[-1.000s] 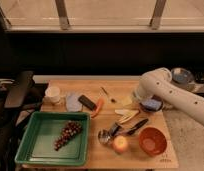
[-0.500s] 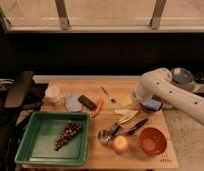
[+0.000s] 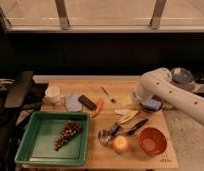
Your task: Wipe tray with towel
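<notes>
The green tray (image 3: pixel 32 145) lies at the table's front left with a dark bunch of grapes (image 3: pixel 67 135) in it. The towel (image 3: pixel 73 101), a pale bluish-grey cloth, lies flat on the table just behind the tray, to the right of a white cup (image 3: pixel 53 94). My white arm reaches in from the right. The gripper (image 3: pixel 142 100) is at its lower end over the table's right side, next to a blue pad (image 3: pixel 152 104), far from the towel and the tray. The arm hides most of the gripper.
A black block (image 3: pixel 87 102) and an orange tool (image 3: pixel 98 107) lie right of the towel. Yellow pieces (image 3: pixel 126 116), a black-handled knife (image 3: pixel 136 125), a metal scoop (image 3: pixel 104 135), a round fruit (image 3: pixel 120 144) and an orange-red bowl (image 3: pixel 152 141) crowd the front right.
</notes>
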You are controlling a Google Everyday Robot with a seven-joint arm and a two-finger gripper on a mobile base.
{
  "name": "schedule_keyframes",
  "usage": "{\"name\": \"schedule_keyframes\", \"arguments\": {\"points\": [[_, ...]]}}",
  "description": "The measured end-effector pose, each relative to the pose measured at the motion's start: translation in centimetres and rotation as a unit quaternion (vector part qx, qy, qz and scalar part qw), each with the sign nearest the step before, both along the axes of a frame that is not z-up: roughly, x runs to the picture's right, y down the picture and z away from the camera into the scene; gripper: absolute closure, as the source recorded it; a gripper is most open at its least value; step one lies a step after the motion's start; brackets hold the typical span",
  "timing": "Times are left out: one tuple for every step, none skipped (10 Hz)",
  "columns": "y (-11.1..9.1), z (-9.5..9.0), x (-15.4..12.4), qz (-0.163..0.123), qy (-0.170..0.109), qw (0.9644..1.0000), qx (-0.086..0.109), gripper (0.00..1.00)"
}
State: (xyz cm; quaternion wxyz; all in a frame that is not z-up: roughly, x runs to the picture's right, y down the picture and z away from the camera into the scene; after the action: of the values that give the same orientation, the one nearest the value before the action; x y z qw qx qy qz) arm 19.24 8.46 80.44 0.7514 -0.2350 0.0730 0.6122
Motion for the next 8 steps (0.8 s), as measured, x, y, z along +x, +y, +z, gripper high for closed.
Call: {"name": "schedule_keyframes", "arguments": {"points": [[0.0,0.0,0.0,0.0,0.0,1.0,0.0,0.23],[0.0,0.0,0.0,0.0,0.0,1.0,0.0,0.23],[0.0,0.0,0.0,0.0,0.0,1.0,0.0,0.23],[0.0,0.0,0.0,0.0,0.0,1.0,0.0,0.23],[0.0,0.0,0.0,0.0,0.0,1.0,0.0,0.23],[-0.2,-0.1,0.0,-0.003,-0.003,1.0,0.0,0.23],[-0.6,-0.2,-0.1,-0.013,-0.014,0.9998,0.002,0.23],[-1.4,-0.7,-0.9,-0.047,-0.033,0.9983,0.004,0.23]]}}
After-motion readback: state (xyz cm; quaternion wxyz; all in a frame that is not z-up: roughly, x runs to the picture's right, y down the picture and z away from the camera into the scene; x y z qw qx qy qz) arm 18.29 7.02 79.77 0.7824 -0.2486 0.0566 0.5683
